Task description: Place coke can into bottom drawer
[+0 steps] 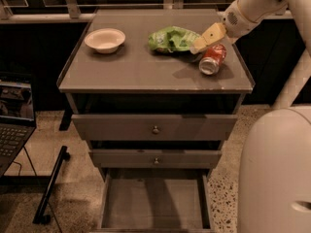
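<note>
The coke can [213, 59] lies on its side on the cabinet top [136, 69], near the right edge, its silver end facing the front. My gripper [200, 45] comes in from the upper right and hovers just above and left of the can, between it and the green chip bag [172, 39]. The bottom drawer [154, 204] is pulled open below, a flat grey tray with nothing in it.
A white bowl [104, 39] sits at the back left of the cabinet top. The two upper drawers [155, 128] with round knobs are shut. A laptop [14, 118] stands at the left and a dark stand leg [51, 186] lies on the floor. My white arm [277, 174] fills the lower right.
</note>
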